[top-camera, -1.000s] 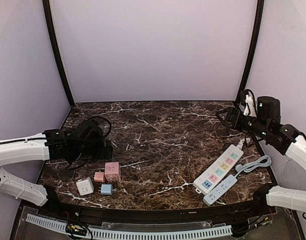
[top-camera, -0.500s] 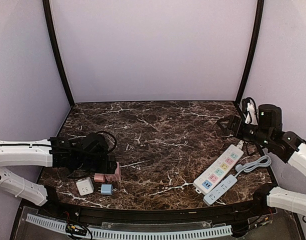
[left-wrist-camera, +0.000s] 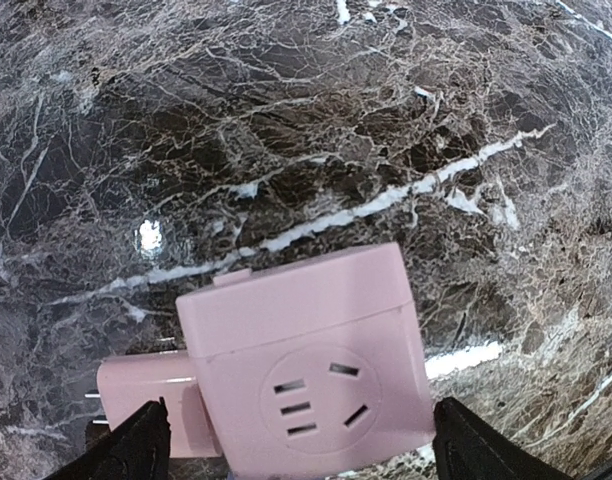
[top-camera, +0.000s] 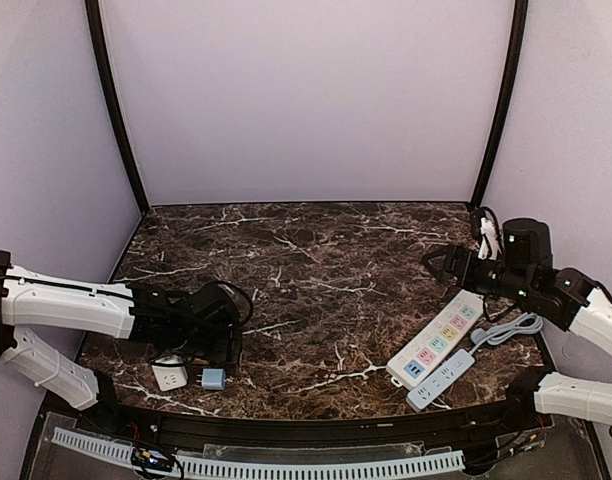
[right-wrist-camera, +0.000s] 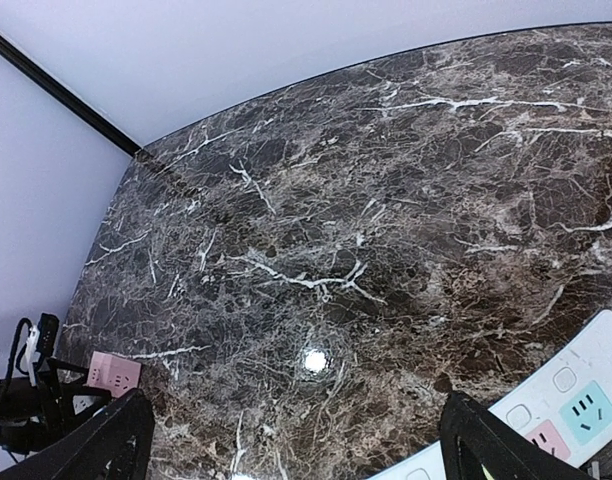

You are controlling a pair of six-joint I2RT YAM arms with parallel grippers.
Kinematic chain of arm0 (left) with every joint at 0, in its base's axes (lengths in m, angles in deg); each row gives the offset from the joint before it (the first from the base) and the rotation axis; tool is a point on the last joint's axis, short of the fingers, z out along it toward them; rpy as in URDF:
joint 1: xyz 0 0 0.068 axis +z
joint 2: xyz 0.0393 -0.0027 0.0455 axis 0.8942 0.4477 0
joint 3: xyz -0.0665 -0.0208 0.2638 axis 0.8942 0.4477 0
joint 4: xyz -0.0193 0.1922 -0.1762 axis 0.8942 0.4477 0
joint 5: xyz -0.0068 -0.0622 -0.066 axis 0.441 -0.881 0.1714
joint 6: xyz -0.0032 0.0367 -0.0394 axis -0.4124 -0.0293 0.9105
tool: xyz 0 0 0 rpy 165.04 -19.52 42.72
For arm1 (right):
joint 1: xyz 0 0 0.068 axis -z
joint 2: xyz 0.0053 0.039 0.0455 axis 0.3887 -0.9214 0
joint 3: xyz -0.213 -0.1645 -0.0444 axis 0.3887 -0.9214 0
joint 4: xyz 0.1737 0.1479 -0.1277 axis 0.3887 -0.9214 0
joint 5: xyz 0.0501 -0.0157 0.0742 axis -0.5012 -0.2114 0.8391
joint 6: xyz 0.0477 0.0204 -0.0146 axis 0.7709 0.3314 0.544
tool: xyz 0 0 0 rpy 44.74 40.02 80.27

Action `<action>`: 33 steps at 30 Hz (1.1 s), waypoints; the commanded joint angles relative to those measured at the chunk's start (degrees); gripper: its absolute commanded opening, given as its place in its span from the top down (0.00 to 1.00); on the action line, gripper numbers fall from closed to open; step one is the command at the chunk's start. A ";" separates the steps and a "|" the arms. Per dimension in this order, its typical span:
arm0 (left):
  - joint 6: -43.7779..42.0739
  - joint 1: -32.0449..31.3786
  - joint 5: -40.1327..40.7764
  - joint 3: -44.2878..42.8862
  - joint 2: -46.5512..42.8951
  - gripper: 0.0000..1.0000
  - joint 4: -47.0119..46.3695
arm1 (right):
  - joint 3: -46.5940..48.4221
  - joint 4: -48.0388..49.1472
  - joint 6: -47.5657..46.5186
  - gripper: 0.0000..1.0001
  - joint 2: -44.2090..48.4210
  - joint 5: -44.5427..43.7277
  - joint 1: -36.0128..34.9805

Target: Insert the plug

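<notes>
We find the pink socket cube [left-wrist-camera: 306,370] on the dark marble table [left-wrist-camera: 286,150], low in the middle of the left wrist view. Its face is turned up, showing five slots. A smaller pink plug [left-wrist-camera: 141,395] sits tight against its left side. The left gripper [left-wrist-camera: 304,445] hangs over the cube, its fingers spread wider than the cube and holding nothing. From overhead, the left arm [top-camera: 76,305] reaches in low from the left edge. At the right, the right gripper [right-wrist-camera: 301,445] is also spread wide and empty, near the far end of the white power strip [top-camera: 438,338].
</notes>
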 commanded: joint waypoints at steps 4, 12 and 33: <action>1.21 -0.46 4.18 -3.88 5.60 0.18 0.34 | -1.47 2.64 0.41 0.02 -0.32 -1.10 -1.45; 0.11 -0.66 6.36 -6.23 9.04 0.52 0.04 | -1.70 3.26 -0.28 0.01 -1.05 -1.08 -1.54; -50.81 -3.38 6.93 4.55 2.43 0.99 -58.03 | 8.70 6.57 -5.98 0.01 -16.89 12.73 -12.18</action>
